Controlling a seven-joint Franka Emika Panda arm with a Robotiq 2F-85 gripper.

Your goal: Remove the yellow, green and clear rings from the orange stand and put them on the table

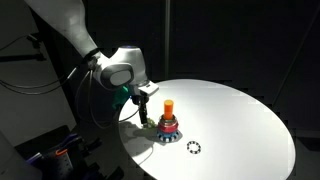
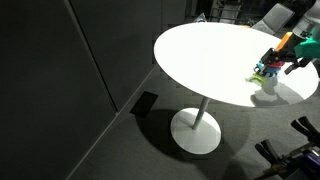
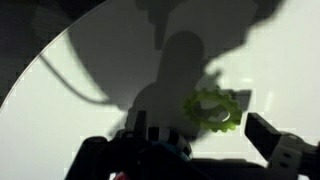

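The orange stand (image 1: 168,107) stands on the round white table (image 1: 240,120), with a red ring (image 1: 168,126) around its foot. It also shows in an exterior view (image 2: 284,41). My gripper (image 1: 144,106) hangs just beside the stand, low over the table. In the wrist view the gripper (image 3: 205,138) is open, and a green toothed ring (image 3: 213,108) lies flat on the table (image 3: 100,70) between its fingers, in shadow. I cannot make out a yellow or a clear ring.
A black-and-white toothed ring (image 1: 193,148) lies on the table in front of the stand. The table edge (image 1: 135,150) is close to the gripper. The room around is dark, with a single pedestal foot (image 2: 196,130) under the table.
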